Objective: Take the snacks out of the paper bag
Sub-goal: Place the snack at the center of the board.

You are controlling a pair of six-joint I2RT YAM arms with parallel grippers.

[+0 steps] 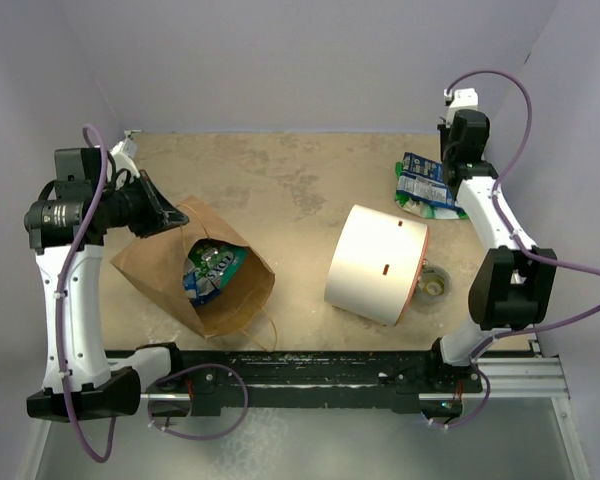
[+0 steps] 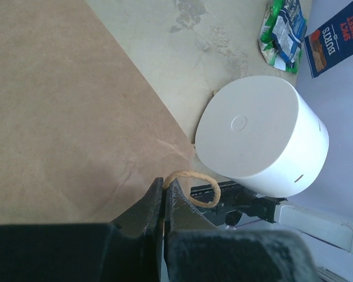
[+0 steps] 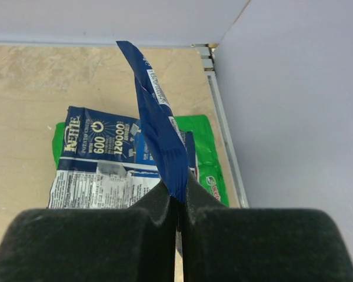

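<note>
The brown paper bag (image 1: 180, 285) lies on the left with its mouth open, and green and blue snack packets (image 1: 212, 270) show inside. My left gripper (image 1: 172, 218) is at the bag's upper edge. In the left wrist view it (image 2: 163, 187) is shut on the bag's twisted paper handle (image 2: 203, 188), next to the bag's wall (image 2: 65, 106). My right gripper (image 3: 177, 202) is at the back right, shut on a dark blue packet (image 3: 156, 117) held above the table. A blue-white packet (image 3: 100, 153) and a green packet (image 3: 207, 154) lie below it, also seen from above (image 1: 425, 187).
A large white cylinder (image 1: 377, 263) with an orange rim lies on its side in the middle right, also in the left wrist view (image 2: 262, 135). A small clear tape roll (image 1: 435, 285) sits just right of it. Purple walls close the back and both sides.
</note>
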